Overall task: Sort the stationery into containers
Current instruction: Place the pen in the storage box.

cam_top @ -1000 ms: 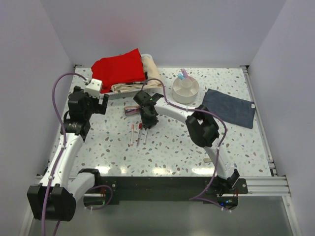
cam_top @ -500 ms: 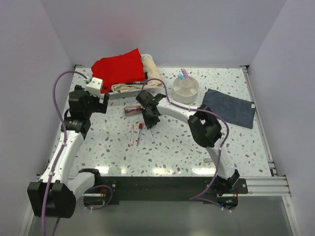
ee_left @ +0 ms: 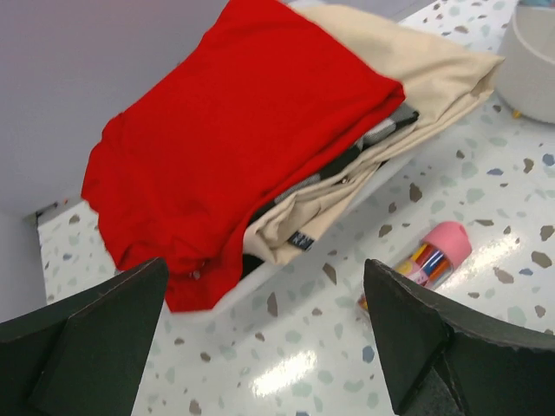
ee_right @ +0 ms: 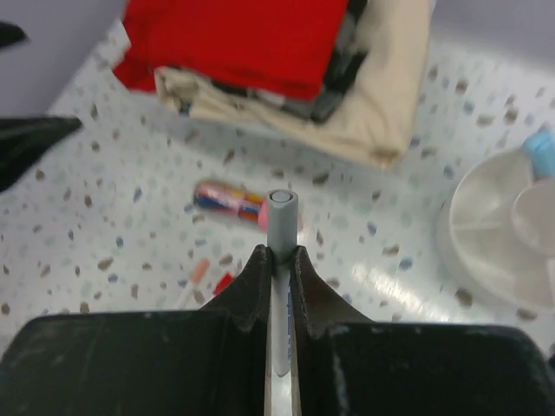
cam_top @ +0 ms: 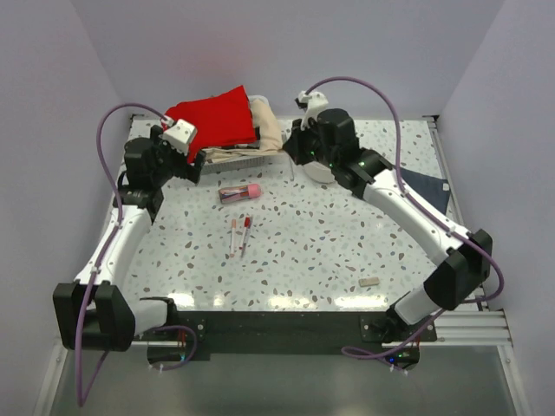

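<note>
Nearest to the arm bases, a small beige eraser (cam_top: 368,281) lies alone on the speckled worktop (cam_top: 329,251). Further in, two red-and-white pens (cam_top: 239,235) lie side by side. Behind them lies a clear tube (cam_top: 240,191) with a pink cap.

The right tool (ee_right: 279,256) is closed on a thin grey-tipped pen (ee_right: 282,211) and holds it above the worktop, left of the white organiser (ee_right: 499,251) and not inside it. A blue marker (ee_right: 539,149) stands at the far side of the organiser.

The left tool (ee_left: 264,269) is wide open and holds nothing; it looks at the tube and the cloth pile.

At the back, a red cloth (cam_top: 212,117) lies on a beige cloth (cam_top: 270,130). A blue-grey cloth (cam_top: 427,182) is partly hidden behind the right arm.
</note>
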Motion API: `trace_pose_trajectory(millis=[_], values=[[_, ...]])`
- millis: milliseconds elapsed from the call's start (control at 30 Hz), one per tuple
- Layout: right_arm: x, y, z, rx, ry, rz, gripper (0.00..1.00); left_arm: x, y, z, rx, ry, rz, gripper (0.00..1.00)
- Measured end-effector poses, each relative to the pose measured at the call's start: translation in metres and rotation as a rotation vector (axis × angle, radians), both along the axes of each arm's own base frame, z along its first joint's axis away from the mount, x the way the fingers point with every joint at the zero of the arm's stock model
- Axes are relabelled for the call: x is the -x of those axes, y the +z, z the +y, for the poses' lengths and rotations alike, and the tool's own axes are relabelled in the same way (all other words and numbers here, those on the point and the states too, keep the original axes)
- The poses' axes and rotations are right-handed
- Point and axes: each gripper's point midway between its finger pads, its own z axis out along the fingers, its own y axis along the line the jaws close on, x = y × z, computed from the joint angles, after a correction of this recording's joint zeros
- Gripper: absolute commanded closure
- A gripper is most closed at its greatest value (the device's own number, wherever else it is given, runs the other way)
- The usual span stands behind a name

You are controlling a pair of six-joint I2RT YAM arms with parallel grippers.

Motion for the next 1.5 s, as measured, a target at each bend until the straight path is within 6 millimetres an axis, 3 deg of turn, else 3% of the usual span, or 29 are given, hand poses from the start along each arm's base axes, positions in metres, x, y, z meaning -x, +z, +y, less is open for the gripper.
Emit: trace_pose_trajectory(millis=[100,200,367,500,733,833,933,1100,1233,1500], values=[[-0.018,0.059,-0.011,-0.062,-0.038,-0.249,1.00,-0.017,0.008,-0.021,0.007,-0.079,-0.019,0.00],[-0.040,0.079,-0.024,-0.060,-0.093,-0.411,1.00,-0.030,0.012,-0.063,-0.018,-0.190,-0.031,0.00],[-0.090,0.061,-0.055,0.001,-0.217,-0.472,1.00,-0.040,0.021,-0.141,-0.053,-0.369,-0.049,0.00],[-0.122,0.042,-0.094,0.044,-0.326,-0.454,1.00,-0.052,0.035,-0.169,-0.058,-0.415,-0.077,0.00],[-0.150,0.047,-0.163,0.077,-0.493,-0.461,1.00,-0.075,0.040,-0.183,-0.053,-0.402,-0.097,0.00],[-0.153,0.048,-0.179,0.086,-0.529,-0.460,1.00,-0.081,0.033,-0.189,-0.045,-0.394,-0.085,0.00],[-0.155,0.047,-0.186,0.090,-0.544,-0.459,1.00,-0.085,0.027,-0.193,-0.030,-0.377,-0.065,0.00],[-0.155,0.043,-0.192,0.100,-0.559,-0.441,1.00,-0.090,0.035,-0.190,0.005,-0.302,-0.067,0.00],[-0.153,0.032,-0.200,0.093,-0.589,-0.374,1.00,-0.091,0.039,-0.184,0.021,-0.252,-0.063,0.02],[-0.148,0.011,-0.214,0.079,-0.646,-0.281,1.00,-0.086,0.027,-0.179,0.032,-0.221,-0.036,0.02]])
